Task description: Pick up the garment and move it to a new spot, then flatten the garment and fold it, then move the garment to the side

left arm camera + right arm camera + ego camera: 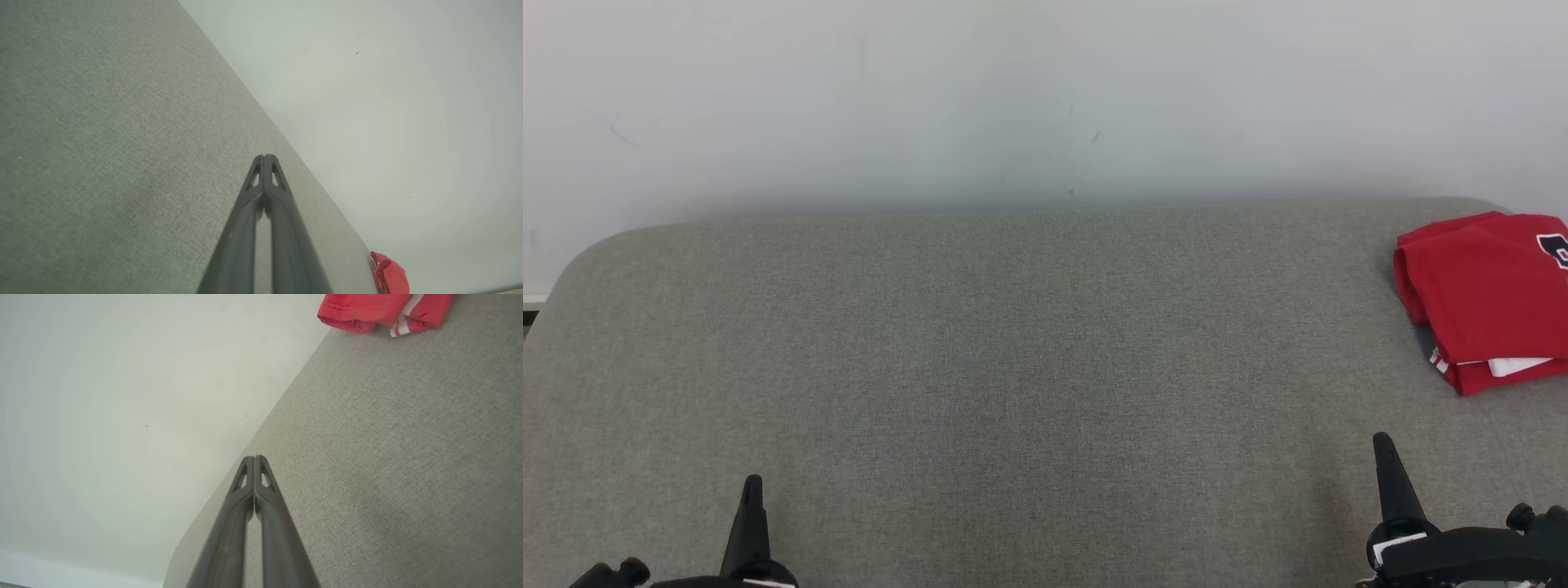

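A red garment point(1486, 298) lies folded at the far right of the grey fabric table point(1013, 367), with white trim and a dark print showing, partly cut off by the head view's right edge. It also appears small in the left wrist view as the garment point(390, 275) and at the top of the right wrist view as the garment point(380, 310). My left gripper point(752, 483) stands at the lower left, shut and holding nothing point(264, 157). At the lower right my right gripper point(1382, 441) is shut and holds nothing point(254, 458), a short way in front of the garment.
A pale wall point(1045, 98) rises right behind the table's far edge. The table's corners are rounded, and its left end point(556, 294) drops off near the wall's base.
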You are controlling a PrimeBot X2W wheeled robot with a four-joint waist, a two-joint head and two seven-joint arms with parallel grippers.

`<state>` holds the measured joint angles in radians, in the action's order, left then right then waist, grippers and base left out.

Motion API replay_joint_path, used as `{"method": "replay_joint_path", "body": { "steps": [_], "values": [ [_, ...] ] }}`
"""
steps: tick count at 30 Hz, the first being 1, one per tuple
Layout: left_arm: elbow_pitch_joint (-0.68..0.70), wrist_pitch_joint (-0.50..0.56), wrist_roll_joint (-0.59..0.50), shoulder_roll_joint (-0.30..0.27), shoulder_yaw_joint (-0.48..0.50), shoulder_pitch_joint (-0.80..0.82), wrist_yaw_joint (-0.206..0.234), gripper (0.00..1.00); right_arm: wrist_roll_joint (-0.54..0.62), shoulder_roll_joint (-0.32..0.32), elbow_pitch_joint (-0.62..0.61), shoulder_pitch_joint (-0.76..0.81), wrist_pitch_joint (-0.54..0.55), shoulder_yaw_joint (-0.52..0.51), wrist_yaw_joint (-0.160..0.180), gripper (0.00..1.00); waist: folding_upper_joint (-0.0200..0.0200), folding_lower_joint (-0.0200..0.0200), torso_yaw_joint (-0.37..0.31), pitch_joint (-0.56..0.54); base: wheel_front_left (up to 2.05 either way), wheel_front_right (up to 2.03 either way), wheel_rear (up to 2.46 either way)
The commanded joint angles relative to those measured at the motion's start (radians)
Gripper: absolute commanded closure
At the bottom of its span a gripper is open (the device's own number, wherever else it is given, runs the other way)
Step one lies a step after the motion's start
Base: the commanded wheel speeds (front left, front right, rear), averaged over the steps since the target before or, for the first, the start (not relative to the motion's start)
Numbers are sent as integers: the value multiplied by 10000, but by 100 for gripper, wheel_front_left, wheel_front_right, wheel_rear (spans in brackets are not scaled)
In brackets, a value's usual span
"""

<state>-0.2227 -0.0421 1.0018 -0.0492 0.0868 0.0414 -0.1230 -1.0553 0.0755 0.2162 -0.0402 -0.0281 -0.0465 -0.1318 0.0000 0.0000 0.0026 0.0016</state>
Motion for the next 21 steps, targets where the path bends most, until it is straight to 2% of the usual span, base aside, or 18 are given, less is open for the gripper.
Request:
{"method": "replay_joint_path", "body": {
  "steps": [1,21],
  "values": [
    [55,77,284,-28,36,188,-14,100,-228,-15,-58,-148,48,-57,9,100,0,0,0,0,0,0,0],
    [-40,612,2347,-25,124,389,-49,100,-2144,-92,55,-364,544,-272,13,100,0,0,-8,4,0,0,0]
  ]
}}
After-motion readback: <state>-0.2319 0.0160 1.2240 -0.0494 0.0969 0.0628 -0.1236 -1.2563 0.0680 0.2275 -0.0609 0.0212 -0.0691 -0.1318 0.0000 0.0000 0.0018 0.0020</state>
